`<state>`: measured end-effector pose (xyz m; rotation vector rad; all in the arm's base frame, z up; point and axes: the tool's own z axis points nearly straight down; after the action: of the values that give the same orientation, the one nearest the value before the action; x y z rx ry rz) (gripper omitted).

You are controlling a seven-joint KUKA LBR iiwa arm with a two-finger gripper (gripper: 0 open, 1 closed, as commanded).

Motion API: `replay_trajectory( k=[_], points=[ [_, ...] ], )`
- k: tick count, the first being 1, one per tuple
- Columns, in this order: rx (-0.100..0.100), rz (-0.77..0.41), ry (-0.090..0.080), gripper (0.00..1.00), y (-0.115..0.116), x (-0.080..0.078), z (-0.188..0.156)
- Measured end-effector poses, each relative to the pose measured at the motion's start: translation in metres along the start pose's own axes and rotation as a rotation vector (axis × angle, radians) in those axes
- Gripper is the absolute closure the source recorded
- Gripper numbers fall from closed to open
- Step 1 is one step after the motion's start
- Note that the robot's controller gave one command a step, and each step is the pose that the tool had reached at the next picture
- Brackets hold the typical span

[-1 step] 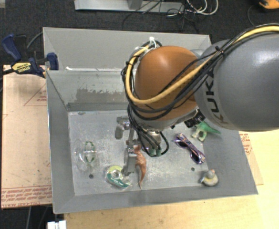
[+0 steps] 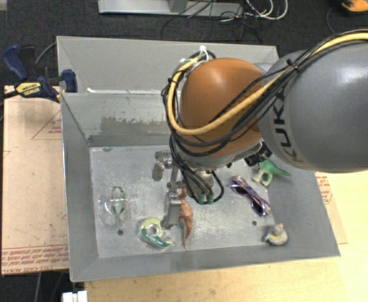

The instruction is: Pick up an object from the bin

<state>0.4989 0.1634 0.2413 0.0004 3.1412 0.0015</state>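
My gripper [image 2: 170,216] reaches down under the orange dome into the front middle of the bin. Right beside it, on its right, lies a slim orange-brown curved thing [image 2: 185,218], touching or nearly touching it. Just in front and to the left lies a green and white ring-shaped thing [image 2: 153,233]. I cannot see whether the orange-brown thing is gripped.
A clear plastic piece [image 2: 114,204] lies at the left. Purple sunglasses [image 2: 251,194], a green toy [image 2: 269,170] and a small beige and grey thing [image 2: 275,234] lie at the right. The arm and its cables hide the bin's middle and back right.
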Motion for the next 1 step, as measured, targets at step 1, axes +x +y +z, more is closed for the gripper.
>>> replay_trajectory(
  k=[1],
  points=[
    [-0.001,-0.013,0.001,0.0,0.0078,0.0011,0.0936]
  ],
)
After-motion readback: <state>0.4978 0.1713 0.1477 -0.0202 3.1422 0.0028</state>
